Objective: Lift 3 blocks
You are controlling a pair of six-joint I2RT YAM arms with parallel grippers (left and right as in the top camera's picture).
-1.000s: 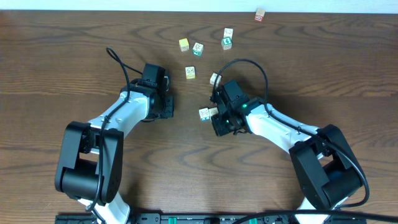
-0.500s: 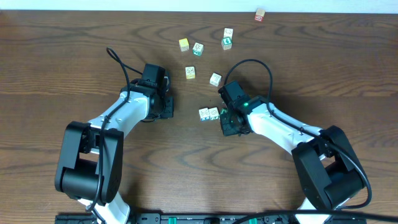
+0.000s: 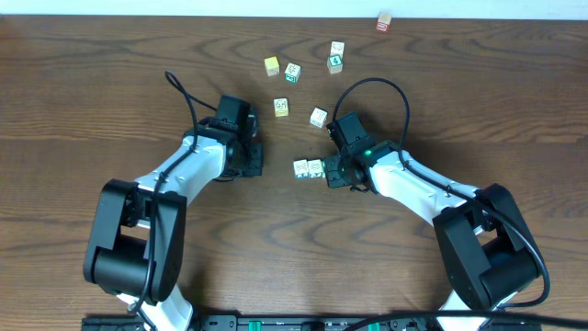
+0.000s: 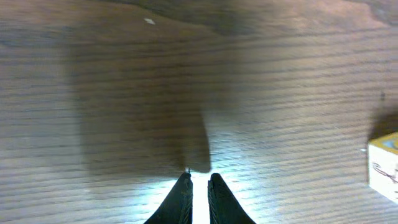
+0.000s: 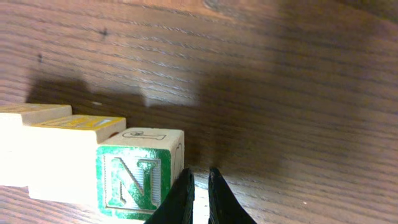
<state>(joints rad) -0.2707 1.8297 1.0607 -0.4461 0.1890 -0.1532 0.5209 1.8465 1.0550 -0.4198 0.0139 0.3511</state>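
Overhead: my right gripper (image 3: 333,174) sits just to the right of a short row of cubes (image 3: 302,168) in the middle of the counter (image 3: 92,74). A second ago it was over that row; now it has backed off to the side, and the row lies where it was, flat on the wood. The whitish block (image 3: 318,117) sits just beside the right arm and the teal-marked block (image 3: 292,72) is farther up among the scattered cubes; neither has moved. My left gripper (image 3: 246,164) is well apart from the row, to its left, and has only drifted slightly.

Left wrist: the jaws are pressed nearly together with nothing between them, over bare wood. The corner of a pale cube (image 4: 385,167) shows at the right edge; I cannot tell which one.

Right wrist: the N block (image 5: 140,174) stands on the counter just left of the fingertips, green letter facing me. A yellow-topped cube (image 5: 71,146) touches its far side, with another pale one beyond. The jaws are all but closed and empty, beside the block rather than around it.

My reading: nothing is lifted at this moment. To pick up the N block I would need to open wide and shift left to straddle it.
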